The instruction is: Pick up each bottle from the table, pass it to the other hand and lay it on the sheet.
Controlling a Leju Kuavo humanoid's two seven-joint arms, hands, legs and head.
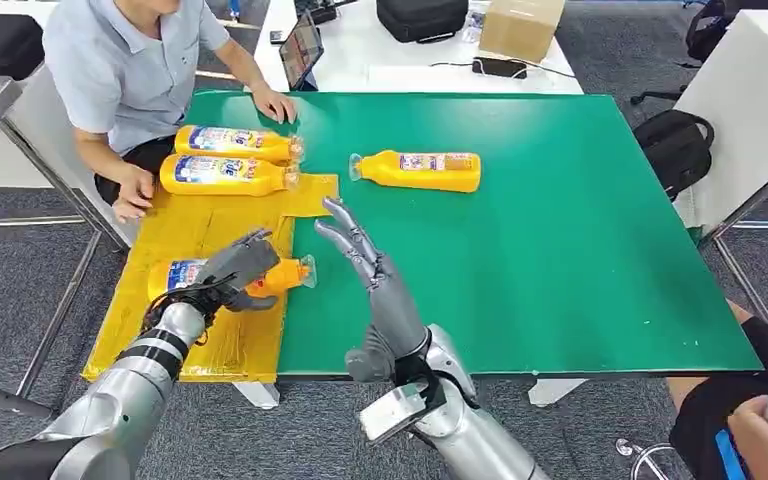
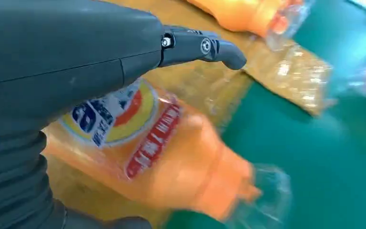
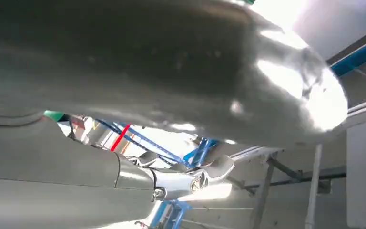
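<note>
Head view: left hand [image 1: 232, 270] is open above a bottle [image 1: 185, 272] on the yellow sheet [image 1: 200, 330] at the near left of the green worktop [image 1: 560, 250]. Bottle's long axis runs across the worktop, cap end toward the right hand [image 1: 360, 245]. The bottle rests on the sheet.

Right hand is raised well above the worktop, fingers straight and spread, holding nothing, palm facing the bottle.

Left wrist view: grey thumb [image 2: 205, 47] arches over the bottle's label, grip is open.

Two more bottles [image 1: 230, 160] lie side by side at the sheet's far end, caps pointing right. A fourth bottle [image 1: 420, 170] lies on bare green, well apart from both hands, nearer the right arm; likely next.

A person [image 1: 130, 70] sits at the far left corner.

Judgement: handover done, laying-down done, left hand moving away.
</note>
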